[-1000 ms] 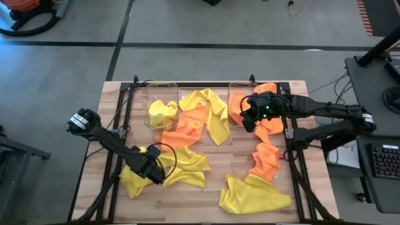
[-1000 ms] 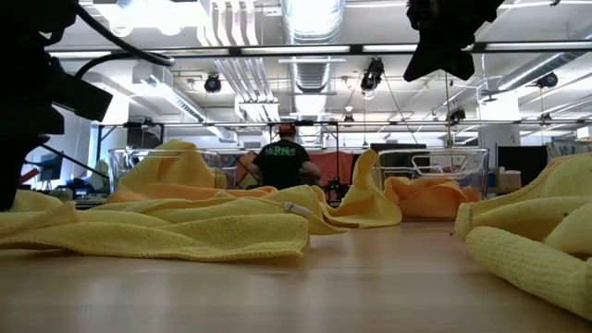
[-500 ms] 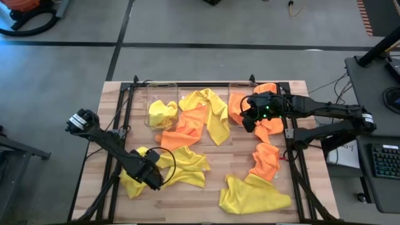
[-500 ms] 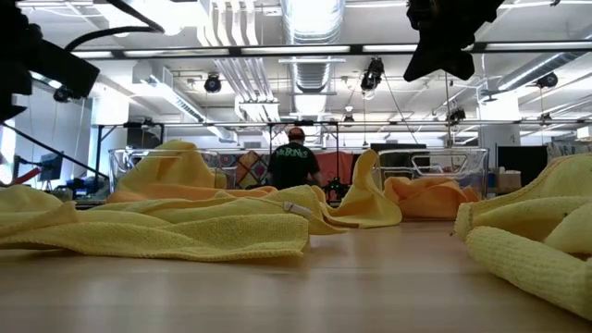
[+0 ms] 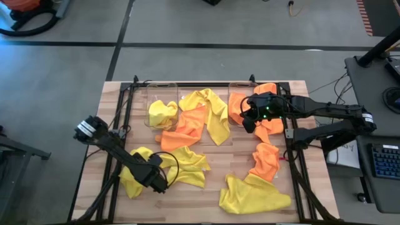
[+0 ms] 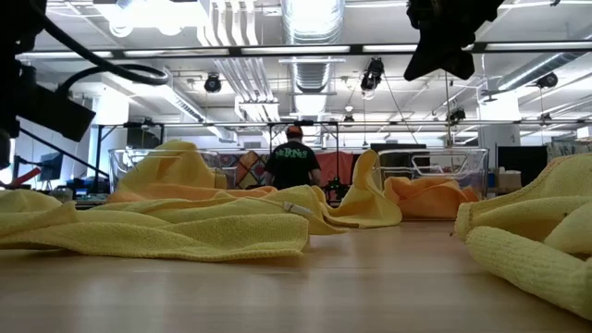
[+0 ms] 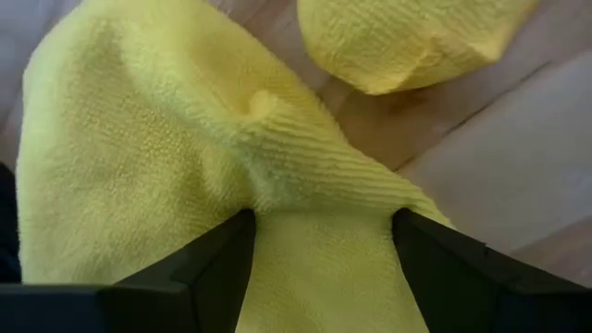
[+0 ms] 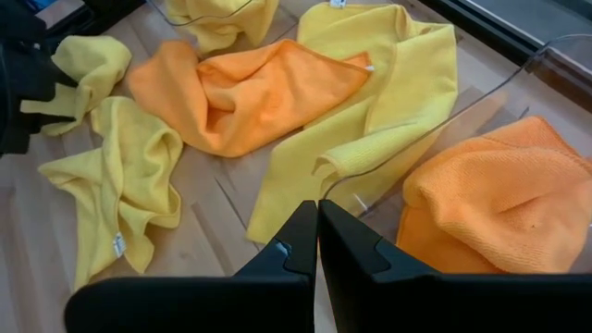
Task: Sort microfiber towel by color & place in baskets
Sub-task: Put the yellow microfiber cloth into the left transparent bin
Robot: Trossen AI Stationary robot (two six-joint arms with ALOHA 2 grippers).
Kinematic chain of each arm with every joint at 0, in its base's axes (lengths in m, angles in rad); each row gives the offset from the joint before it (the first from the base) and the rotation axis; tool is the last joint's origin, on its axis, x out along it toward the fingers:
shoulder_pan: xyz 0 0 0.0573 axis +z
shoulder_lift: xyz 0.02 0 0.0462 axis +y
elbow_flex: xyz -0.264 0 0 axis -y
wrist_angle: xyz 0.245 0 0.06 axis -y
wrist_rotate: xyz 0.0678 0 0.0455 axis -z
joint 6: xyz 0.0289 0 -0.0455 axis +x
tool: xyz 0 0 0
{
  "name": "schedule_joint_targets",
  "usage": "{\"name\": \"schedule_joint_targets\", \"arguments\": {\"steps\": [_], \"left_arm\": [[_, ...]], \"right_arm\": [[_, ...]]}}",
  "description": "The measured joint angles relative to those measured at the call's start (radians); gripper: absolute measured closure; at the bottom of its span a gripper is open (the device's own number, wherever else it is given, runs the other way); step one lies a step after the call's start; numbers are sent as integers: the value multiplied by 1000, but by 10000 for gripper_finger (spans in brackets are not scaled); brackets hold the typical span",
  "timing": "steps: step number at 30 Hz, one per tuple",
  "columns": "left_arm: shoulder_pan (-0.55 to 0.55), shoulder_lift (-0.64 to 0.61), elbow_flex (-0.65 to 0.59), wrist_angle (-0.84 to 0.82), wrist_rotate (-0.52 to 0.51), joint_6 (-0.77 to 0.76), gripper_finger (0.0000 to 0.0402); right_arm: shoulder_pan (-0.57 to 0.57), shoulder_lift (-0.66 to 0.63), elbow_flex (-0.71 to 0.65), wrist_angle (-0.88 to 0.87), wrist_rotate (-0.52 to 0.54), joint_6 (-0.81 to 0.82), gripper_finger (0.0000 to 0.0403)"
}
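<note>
Lower left, the left tool [image 5: 156, 180] straddles a yellow towel [image 7: 185, 176], fingers spread; next, probably, pinching it. Right tool [image 8: 317, 242] hovers pressed together.

The left gripper [image 5: 156, 179] hides part of the yellow towel [image 5: 178, 167] beneath it; in the low view, the far baskets [image 6: 449, 165] show only partly behind heaped cloth.
</note>
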Motion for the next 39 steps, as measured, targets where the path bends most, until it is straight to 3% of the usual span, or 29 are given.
{"name": "schedule_joint_targets", "arguments": {"steps": [7,19,29,39], "left_arm": [[8,27,1,19,20,38,195],[8,27,-2,21,23,72,391],[0,-79,-7,-11,11,55,399],[-30,-259,64,-82,-117,38,401]], "right_arm": [[0,0,0,0,0,2,394],[8,0,0,0,0,0,394],[55,0,0,0,33,-1,394],[61,-3,0,0,72,-17,394]]}}
